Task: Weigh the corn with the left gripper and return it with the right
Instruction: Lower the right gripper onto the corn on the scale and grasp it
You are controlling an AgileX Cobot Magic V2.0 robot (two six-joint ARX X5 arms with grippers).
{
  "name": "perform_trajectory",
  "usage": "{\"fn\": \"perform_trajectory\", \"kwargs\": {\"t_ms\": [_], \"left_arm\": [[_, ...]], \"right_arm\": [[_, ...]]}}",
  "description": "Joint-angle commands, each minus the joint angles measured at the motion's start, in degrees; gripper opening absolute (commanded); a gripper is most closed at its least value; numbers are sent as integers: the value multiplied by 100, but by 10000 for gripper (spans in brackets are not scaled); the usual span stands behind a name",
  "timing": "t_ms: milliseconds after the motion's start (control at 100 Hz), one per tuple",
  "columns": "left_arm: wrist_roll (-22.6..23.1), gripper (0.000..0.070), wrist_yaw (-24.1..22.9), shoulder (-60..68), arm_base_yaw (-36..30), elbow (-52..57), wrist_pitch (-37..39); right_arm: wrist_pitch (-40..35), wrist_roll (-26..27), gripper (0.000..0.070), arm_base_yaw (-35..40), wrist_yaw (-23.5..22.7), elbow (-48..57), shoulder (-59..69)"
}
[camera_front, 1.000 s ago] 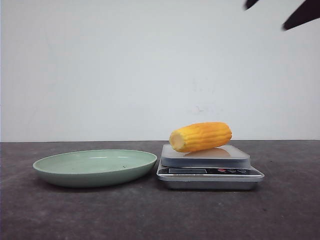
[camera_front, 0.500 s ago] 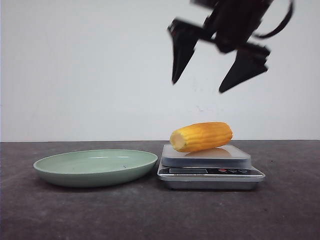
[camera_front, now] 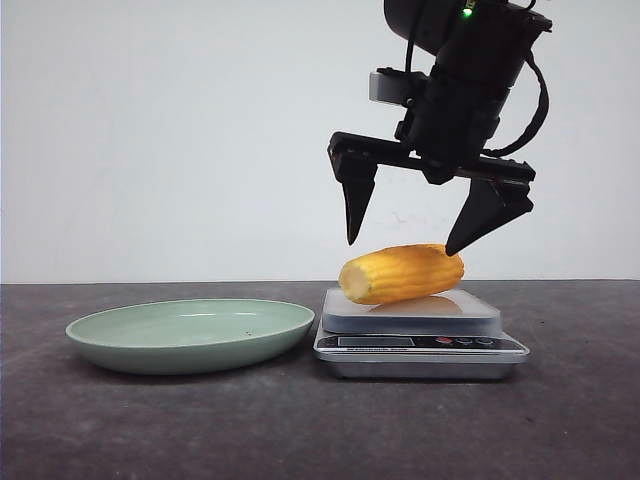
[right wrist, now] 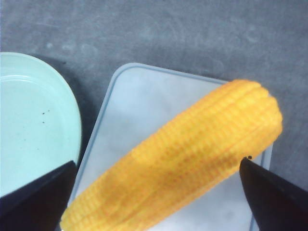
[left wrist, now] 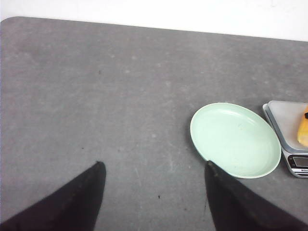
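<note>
The corn [camera_front: 402,273] is a stubby yellow-orange cob lying on its side on the grey kitchen scale [camera_front: 420,335], pale cut end toward the plate. It also shows in the right wrist view [right wrist: 178,163] and as a sliver at the edge of the left wrist view [left wrist: 303,130]. My right gripper [camera_front: 402,243] is open and hangs just above the corn, its fingertips [camera_front: 353,225] spread almost to both ends of the cob without touching it. In its own view the right gripper [right wrist: 159,166] straddles the corn. My left gripper [left wrist: 155,166] is open and empty, high above bare table left of the plate.
A pale green shallow plate [camera_front: 120,328] sits on the dark table left of the scale, empty; it also shows in the left wrist view [left wrist: 235,139] and the right wrist view [right wrist: 29,125]. A white wall stands behind the table.
My right gripper has come down from the upper right and now hangs open just above the corn. The corn, scale and plate have not moved.
</note>
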Motion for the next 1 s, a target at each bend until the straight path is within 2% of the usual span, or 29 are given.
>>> {"fn": "perform_trajectory", "kwargs": {"t_ms": [0, 180, 280, 620, 860, 950, 990], "left_arm": [[138, 391, 4, -2, -52, 59, 96], [184, 391, 7, -2, -52, 59, 181], [208, 391, 7, -2, -52, 59, 173], [203, 391, 9, -13, -52, 59, 118], [203, 391, 9, -44, -52, 59, 98], [203, 391, 9, -44, -52, 59, 94], [203, 391, 9, -44, -52, 59, 96]], "right_arm": [[-4, 195, 633, 50, 2, 127, 92], [-179, 385, 608, 50, -7, 127, 92], [-212, 404, 548, 50, -2, 127, 96], [-227, 428, 542, 0, -149, 127, 350], [-304, 424, 344, 35, -109, 127, 424], [-289, 415, 220, 70, -85, 129, 422], [-295, 411, 125, 81, -85, 129, 422]]}}
